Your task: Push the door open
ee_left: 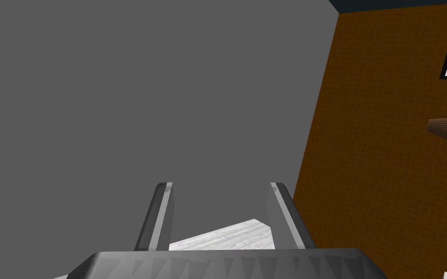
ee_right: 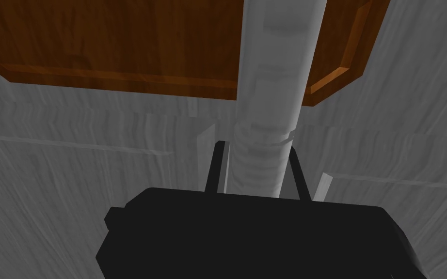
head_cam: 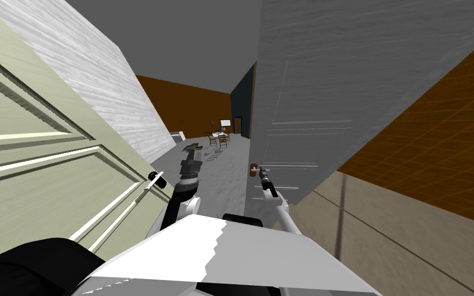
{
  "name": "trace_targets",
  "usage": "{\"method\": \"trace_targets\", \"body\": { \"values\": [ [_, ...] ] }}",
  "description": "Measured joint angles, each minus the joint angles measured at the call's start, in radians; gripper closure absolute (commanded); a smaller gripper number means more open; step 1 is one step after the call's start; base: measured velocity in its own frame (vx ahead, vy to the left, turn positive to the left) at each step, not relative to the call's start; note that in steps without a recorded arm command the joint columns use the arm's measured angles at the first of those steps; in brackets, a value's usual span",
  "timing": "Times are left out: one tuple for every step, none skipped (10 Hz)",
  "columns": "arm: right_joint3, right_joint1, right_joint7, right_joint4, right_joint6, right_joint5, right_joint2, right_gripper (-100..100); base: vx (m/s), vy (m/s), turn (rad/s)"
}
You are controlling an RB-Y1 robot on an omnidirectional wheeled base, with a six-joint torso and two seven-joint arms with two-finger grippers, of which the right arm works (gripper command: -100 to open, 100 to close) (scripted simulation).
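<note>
Pale panelled door leaf (head_cam: 35, 154) is close by on the left end effector's outer side, not the one being worked.

Left end effector (ee_left: 220, 218): fingers wide apart, nothing between them, aimed up at a grey ceiling beside a brown wall. It is well apart from the task door. Idle arm, by my read.

Right end effector (ee_right: 256, 145): fingers drawn in narrow, pressing both sides of the white lever handle (ee_right: 276, 72). This is the nearer arm, and it is already on the door.

Key relation: the lever's long axis runs straight ahead out of the dark end effector body and between the fingers. A brown backing plate (ee_right: 120, 43) sits just past the fingertips, flat on the door. The grey panelled door (head_cam: 308, 103) lies directly ahead of the right end effector and touches it only via the lever. In the head view the handle is near the door's free edge, the edge toward the left end effector. The rest of the leaf stretches off to the right end effector's outer side, so the hinges are probably over there.

Judgement: the push should go forward, square into the door face at the handle, where leverage is best. A grip along the lever could slip off its end.

Brands, labels, writing: none readable.
</note>
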Motion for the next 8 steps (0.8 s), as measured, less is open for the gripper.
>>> {"method": "trace_targets", "body": {
  "values": [
    [-0.005,0.006,0.0,-0.004,0.0,-0.001,-0.003,100,0.171,0.095,-0.066],
    [-0.017,-0.006,0.005,0.011,-0.007,-0.001,-0.003,100,0.209,0.098,-0.066],
    [-0.033,-0.019,0.011,0.028,-0.009,-0.002,-0.002,100,0.221,0.095,-0.049],
    [-0.04,-0.004,0.013,0.001,0.0,-0.003,-0.004,100,0.224,0.106,-0.069],
    [-0.051,-0.001,0.016,0.0,-0.002,-0.004,-0.006,100,0.204,0.114,-0.078],
    [-0.064,-0.001,0.018,-0.003,-0.001,-0.006,-0.01,100,0.179,0.087,-0.075],
    [-0.077,-0.008,0.023,0.001,0.001,-0.007,-0.009,100,0.161,0.098,-0.064],
    [-0.088,-0.015,0.022,0.013,-0.006,-0.011,-0.017,100,0.111,0.086,-0.067]
  ]
}}
